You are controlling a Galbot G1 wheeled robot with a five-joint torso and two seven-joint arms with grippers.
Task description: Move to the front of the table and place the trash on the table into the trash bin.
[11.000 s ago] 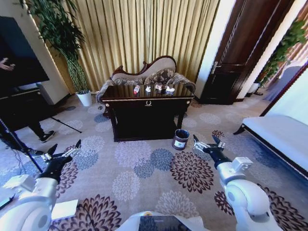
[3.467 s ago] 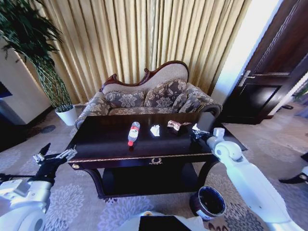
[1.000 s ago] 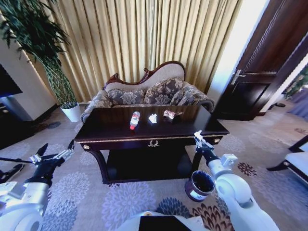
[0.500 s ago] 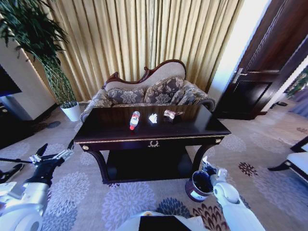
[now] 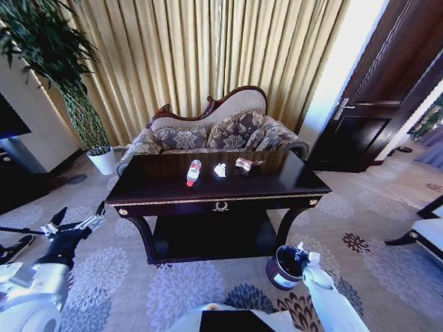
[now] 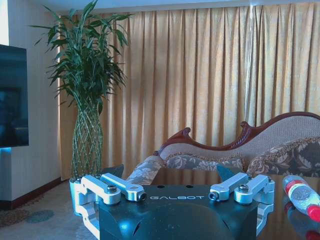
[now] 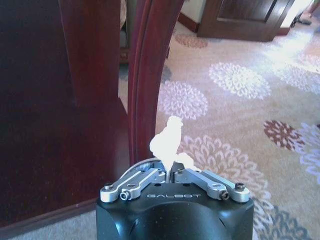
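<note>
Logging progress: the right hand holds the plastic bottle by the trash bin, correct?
No. The right hand by the trash bin holds crumpled white paper, not the bottle, which lies on the table; the right wrist view shows it.

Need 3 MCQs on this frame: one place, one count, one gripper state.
1. Where is the trash bin?
A) on the table
B) on the carpet by the table's front right leg
C) beside the plant pot

2. How many litter pieces lie on the tabletop?
A) one
B) three
C) five

3. The right gripper is:
A) open, empty
B) shut on a white paper wad
C) shut on the bottle

Key: B, the bin stands on carpet at that leg; B, bottle, white paper, wrapper; B, its fingers pinch the wad. The left gripper hangs open, idle.
</note>
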